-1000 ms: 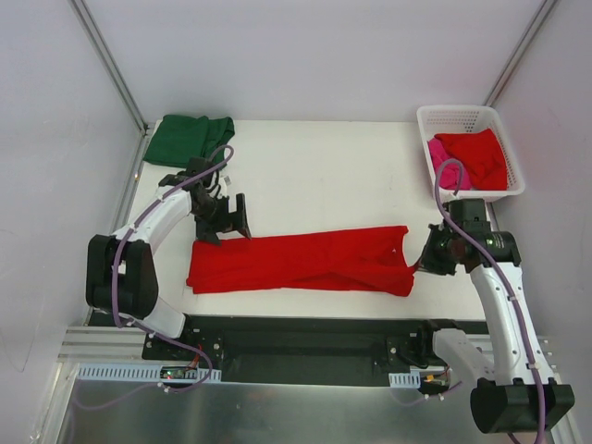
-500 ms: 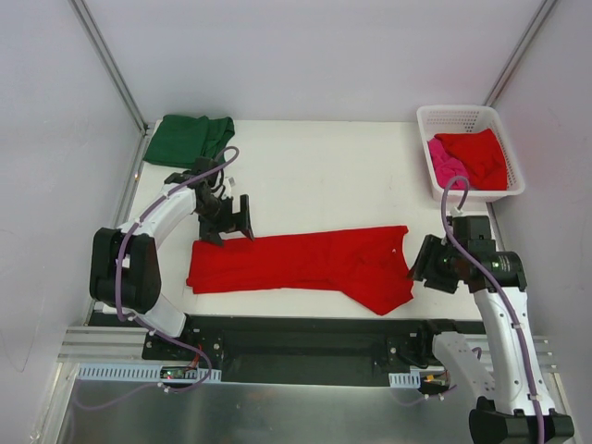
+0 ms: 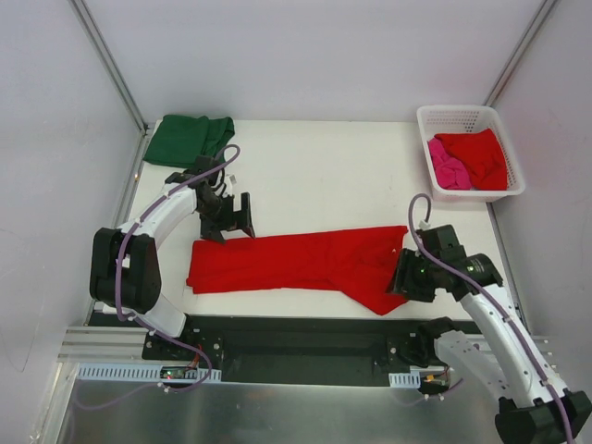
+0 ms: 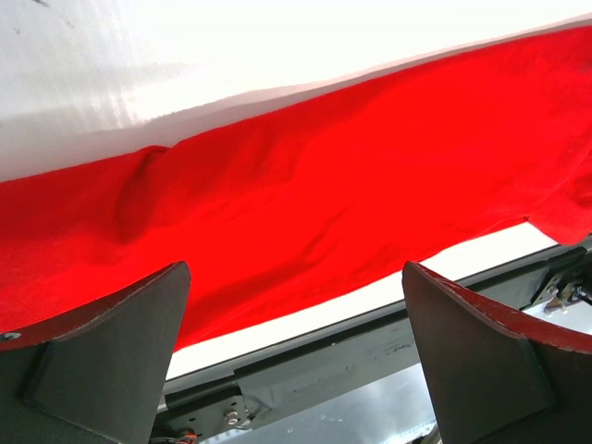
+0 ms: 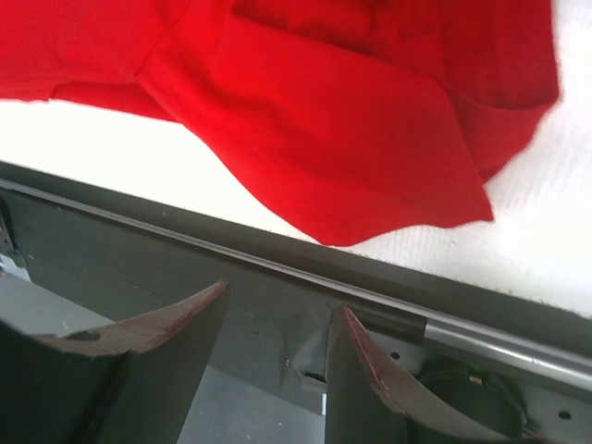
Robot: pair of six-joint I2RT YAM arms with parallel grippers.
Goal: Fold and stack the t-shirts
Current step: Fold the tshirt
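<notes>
A bright red t-shirt lies folded into a long band across the near part of the table, with its right end drooping toward the front edge. The left wrist view fills with the same red t-shirt, and its corner shows in the right wrist view. My left gripper hovers open over the band's far left edge and holds nothing. At the shirt's right end my right gripper is open and empty, its fingers over the cloth. A dark green t-shirt lies folded at the back left.
A white lattice basket at the back right holds another red t-shirt and a pink one. The white table ends in a black rail at the front. Frame posts stand at both back corners.
My right gripper opened and let go of the red shirt's right corner, which dropped flat. The right arm then swung down and left toward the front edge. The left arm barely shifted.
</notes>
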